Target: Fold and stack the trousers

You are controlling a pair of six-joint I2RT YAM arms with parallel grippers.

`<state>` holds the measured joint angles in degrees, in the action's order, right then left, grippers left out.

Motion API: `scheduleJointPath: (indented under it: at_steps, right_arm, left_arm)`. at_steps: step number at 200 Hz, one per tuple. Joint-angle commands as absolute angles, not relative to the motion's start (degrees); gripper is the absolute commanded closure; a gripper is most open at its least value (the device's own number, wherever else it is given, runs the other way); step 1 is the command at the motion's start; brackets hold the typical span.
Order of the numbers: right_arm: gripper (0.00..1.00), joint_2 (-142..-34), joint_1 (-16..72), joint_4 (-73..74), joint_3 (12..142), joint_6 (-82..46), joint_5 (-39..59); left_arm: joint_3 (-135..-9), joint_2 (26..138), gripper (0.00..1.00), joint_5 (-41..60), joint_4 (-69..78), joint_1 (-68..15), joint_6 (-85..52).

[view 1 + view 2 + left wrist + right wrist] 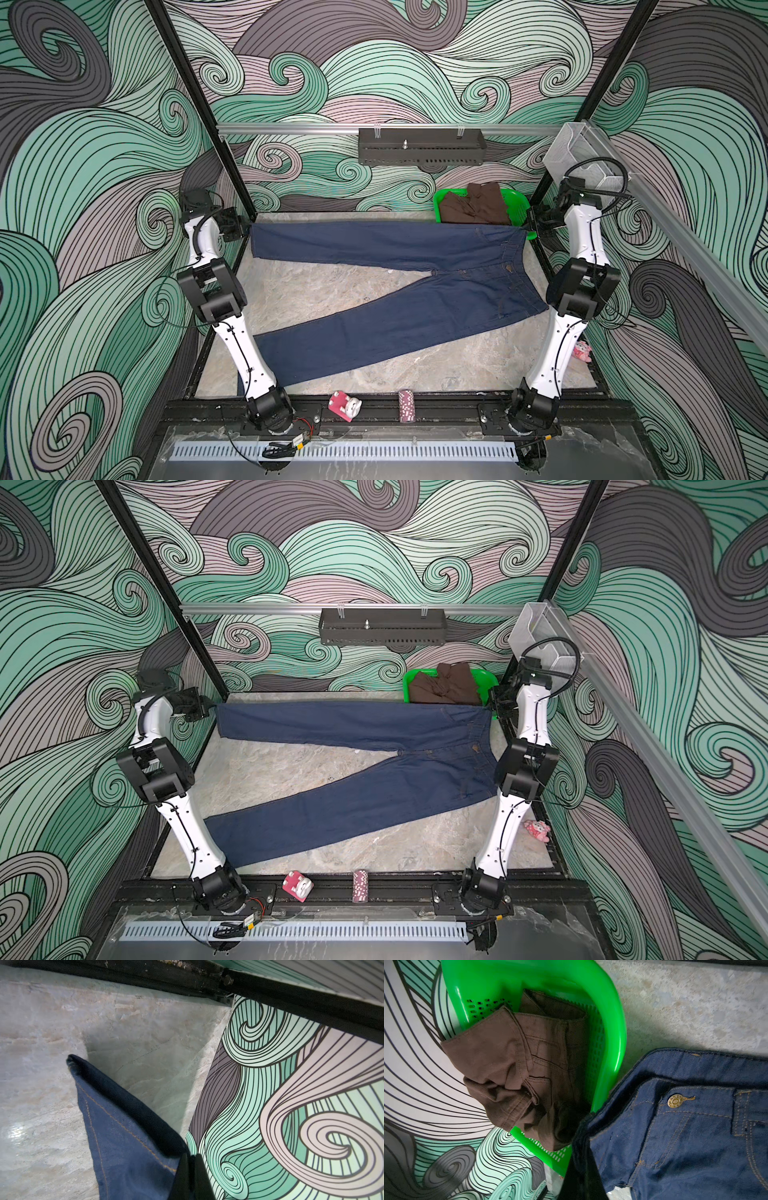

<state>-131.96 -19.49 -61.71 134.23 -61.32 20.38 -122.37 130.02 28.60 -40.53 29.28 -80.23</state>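
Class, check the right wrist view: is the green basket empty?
No: a crumpled brown garment lies inside the green basket, filling most of it.

White-and-black left arm [241, 349] and right arm [552, 353] reach rearward. Black left gripper [247, 227] and right gripper [528, 225] each pinch the navy denim trousers [374, 245].

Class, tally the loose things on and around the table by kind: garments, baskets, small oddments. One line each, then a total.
Garments: 2, the trousers and a brown garment
Baskets: 1, the green basket
Small oddments: 3, a pink-and-white item, a speckled cylinder, a pink toy
Total: 6
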Motion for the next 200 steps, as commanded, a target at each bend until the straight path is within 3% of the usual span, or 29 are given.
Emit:
scheduleJointPath:
  at_steps: [1,34,97,159,200]
  right_arm:
    - [1.0,-130.07,-22.29,-63.33,132.49,-54.13,20.48]
    - [1.0,-127.73,-24.02,-63.32,129.78,-47.74,20.48]
    - [1.0,-120.95,-29.6,-62.72,119.13,-38.51,19.69]
    - [1.0,-112.74,-34.53,-57.07,102.94,-35.86,20.41]
    - [1.0,-108.9,-36.74,-56.67,98.01,-35.09,20.67]
  left_arm:
    - [-114.56,122.59,1.0,28.64,-27.11,34.12,-78.88]
    - [-99.1,113.16,1.0,31.22,-17.91,36.08,-77.62]
    - [-78.32,97.14,1.0,34.06,-14.98,41.95,-73.3]
    - [-68.55,88.09,1.0,34.37,-15.82,41.95,-71.09]
    - [-69.17,90.46,1.0,34.09,-14.12,40.9,-70.61]
